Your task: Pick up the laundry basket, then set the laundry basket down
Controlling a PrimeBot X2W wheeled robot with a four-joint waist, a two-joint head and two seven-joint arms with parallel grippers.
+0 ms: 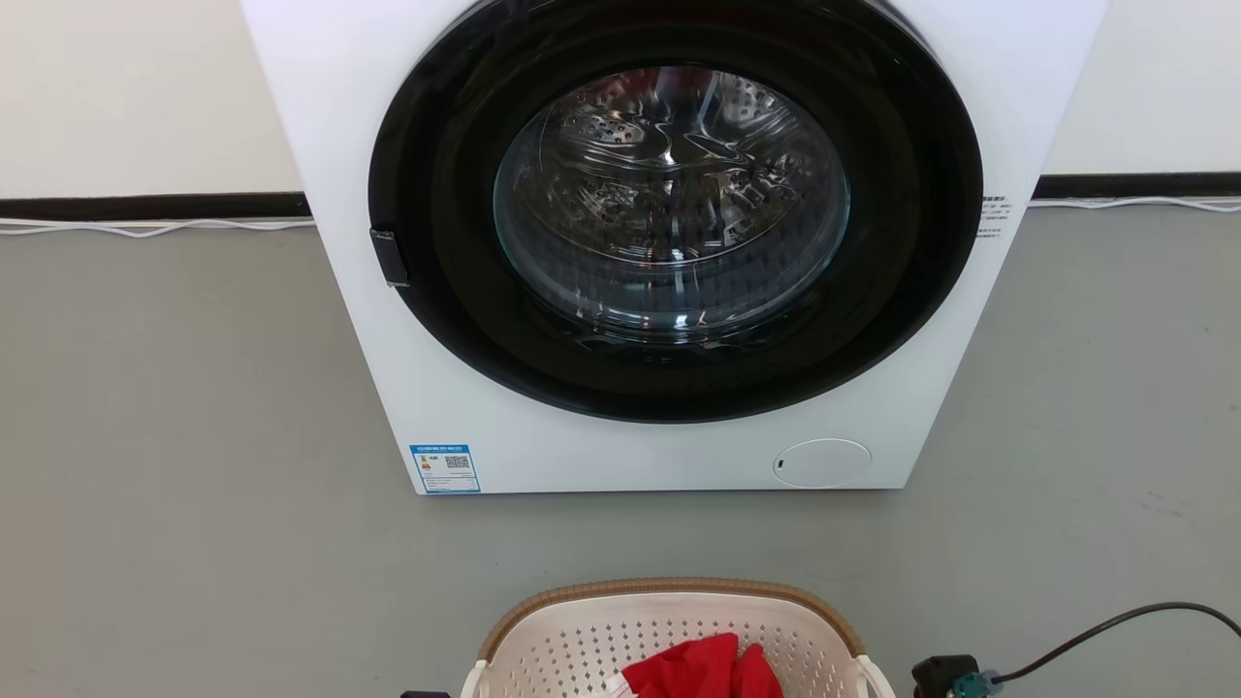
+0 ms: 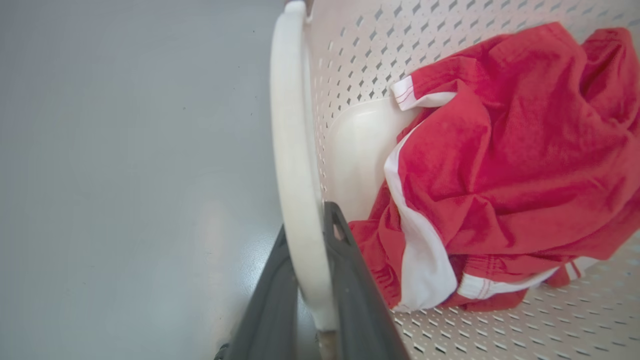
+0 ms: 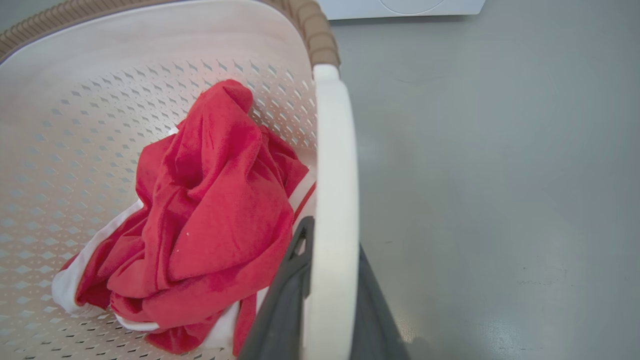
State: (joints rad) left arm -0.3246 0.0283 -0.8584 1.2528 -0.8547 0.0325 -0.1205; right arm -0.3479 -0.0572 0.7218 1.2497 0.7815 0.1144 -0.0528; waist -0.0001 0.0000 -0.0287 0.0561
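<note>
Head view, 6 o'clock: the small cream-white perforated plastic laundry basket [image 1: 669,587] with its brown woven-look rim sits at the bottom edge, cut off by the frame. It is directly in front of the white front-loading washing machine [image 1: 582,456], which fills 12 o'clock, with bare grey floor [image 1: 194,436] between them. I cannot tell whether the basket base is resting on the floor or is raised off it.

Basket contents: one crumpled red garment with white trim [image 1: 703,669], lying on the perforated bottom.

Left wrist view: the left gripper [image 2: 307,222] is clamped on the basket's white left handle [image 2: 295,150], one dark finger outside the bar and the other inside it. Both press against the plastic. The red garment [image 2: 500,150] lies at 3 o'clock from the grip, its hem just beside the inner finger.

Right wrist view: the right gripper [image 3: 332,235] is closed the same way on the white right handle [image 3: 335,150], with the bar pinched between the two fingers. The garment [image 3: 215,210] lies at 9 o'clock, near the inner finger. The brown rim [image 3: 320,35] meets the handle at 12 o'clock.

Machine front: round black door with a glass porthole [image 1: 669,194], a blue label [image 1: 445,468] at 7 o'clock, and a round white flap [image 1: 822,462] at 5 o'clock.

A black cable [image 1: 1115,625] curves in at 4 o'clock in the head view.
</note>
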